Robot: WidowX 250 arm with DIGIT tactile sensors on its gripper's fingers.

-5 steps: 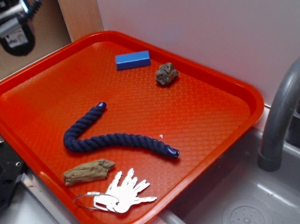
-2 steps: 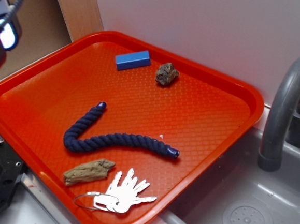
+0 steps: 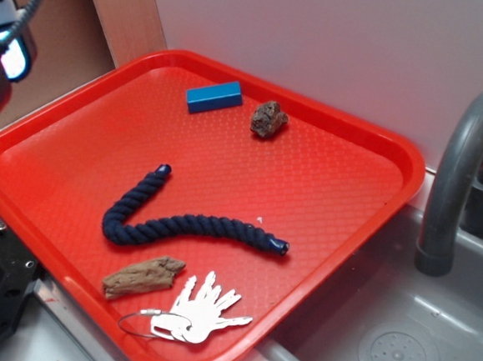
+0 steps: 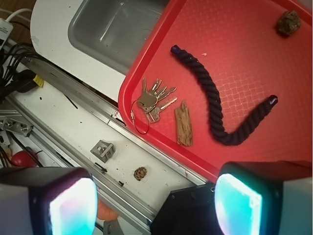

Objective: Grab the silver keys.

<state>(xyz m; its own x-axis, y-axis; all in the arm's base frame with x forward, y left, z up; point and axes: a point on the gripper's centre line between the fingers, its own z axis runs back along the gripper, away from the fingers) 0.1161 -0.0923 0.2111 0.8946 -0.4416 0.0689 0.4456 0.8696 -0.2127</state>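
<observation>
One red tray (image 3: 351, 168) filled most of the exterior view, set beside one grey sink (image 3: 413, 344) with one grey faucet (image 3: 455, 176) arched over it. White wall behind; one wooden panel (image 3: 125, 8) at upper left.

My gripper (image 4: 151, 205) sat high, up and off the tray's left edge in the exterior view, well apart from everything on it. In the wrist view my two fingers (image 4: 54, 205) stood at the bottom corners of the frame, jaws spread wide, with nothing between them and nothing touched. Both pads showed a pale cyan glow.

Counted on the tray, largest down:
- One dark blue rope (image 3: 188, 226), lying in a J-shaped curve across the middle.
- One bunch of silver keys (image 3: 206, 307), about six flat blades fanned out, at the tray's near edge. Its thin wire ring (image 3: 140, 323) lay over the tray's rim.
- One brown wood chunk (image 3: 142, 277), just beside the keys, between them and the rope. Could not tell whether it touched either.
- One blue block (image 3: 215, 96), near the far edge.
- One dark rock (image 3: 269, 118), near the block, apart from it.

Off the tray, wrist view only: one small pinecone-like object (image 4: 140, 173) on the white bench surface and several black cables (image 4: 17, 63) at left.
</observation>
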